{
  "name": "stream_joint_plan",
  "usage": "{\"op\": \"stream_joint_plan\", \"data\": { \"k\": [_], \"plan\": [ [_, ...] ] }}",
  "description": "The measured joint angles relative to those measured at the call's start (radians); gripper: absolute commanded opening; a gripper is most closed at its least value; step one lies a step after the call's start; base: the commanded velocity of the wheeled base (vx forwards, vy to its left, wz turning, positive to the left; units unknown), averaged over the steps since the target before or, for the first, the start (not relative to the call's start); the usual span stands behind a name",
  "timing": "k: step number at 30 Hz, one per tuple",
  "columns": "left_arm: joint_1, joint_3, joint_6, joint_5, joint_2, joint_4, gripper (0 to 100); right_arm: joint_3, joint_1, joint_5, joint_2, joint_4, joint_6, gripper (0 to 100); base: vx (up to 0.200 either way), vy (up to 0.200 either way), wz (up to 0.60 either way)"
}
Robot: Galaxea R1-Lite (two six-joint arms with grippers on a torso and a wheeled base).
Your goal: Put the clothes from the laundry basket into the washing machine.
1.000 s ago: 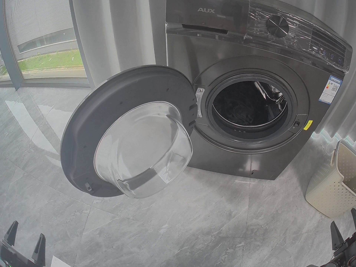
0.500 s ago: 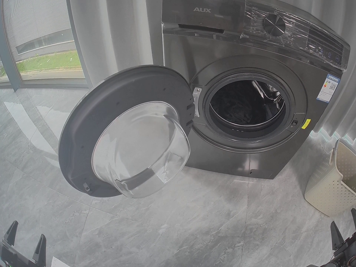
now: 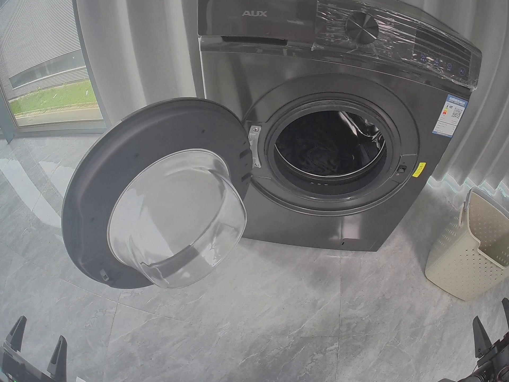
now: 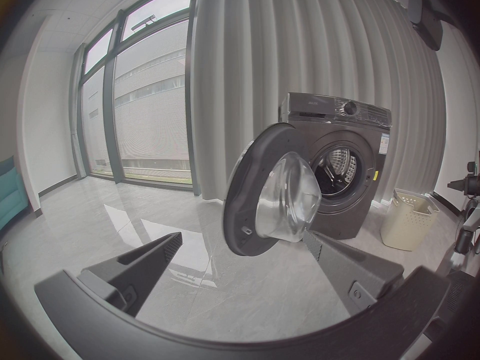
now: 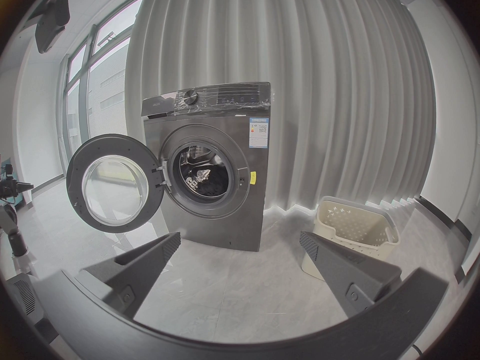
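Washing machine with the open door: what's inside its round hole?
Inside the dark grey metal washing machine, the shiny drum holds what looks like dark crumpled cloth. The door ring hides the drum's lowest front part, and how many pieces there are cannot be told.

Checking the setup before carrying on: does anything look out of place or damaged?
Nothing spilled or askew. One oddity: crinkled plastic film covers the control panel of the washing machine. The laundry basket stands upright beside it.
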Motion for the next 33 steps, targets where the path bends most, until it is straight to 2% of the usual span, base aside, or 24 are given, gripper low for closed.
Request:
{"op": "stream_joint_plan", "data": {
  "k": [4,8,13,23,33],
  "plan": [
    [0.000,0.000,0.007,-0.019,0.000,-0.002,100,0.000,-0.001,0.000,0.000,0.000,0.000,100,0.000,0.000,0.00],
    [-0.001,-0.003,0.000,-0.022,0.001,-0.023,100,0.000,-0.001,0.000,0.000,0.000,0.000,100,0.000,0.000,0.00],
    [-0.011,-0.119,-0.017,-0.008,0.047,-0.082,100,0.000,-0.001,0.000,0.000,0.000,-0.001,100,0.000,0.000,0.00],
    [-0.083,-0.351,-0.031,0.028,0.399,-0.211,100,0.000,-0.001,-0.001,0.000,0.000,-0.002,100,0.000,0.000,0.00],
    [-0.108,-0.523,-0.031,0.021,0.690,-0.277,100,0.000,-0.001,-0.001,0.000,0.000,-0.001,100,0.000,0.000,0.00]
  ]
}}
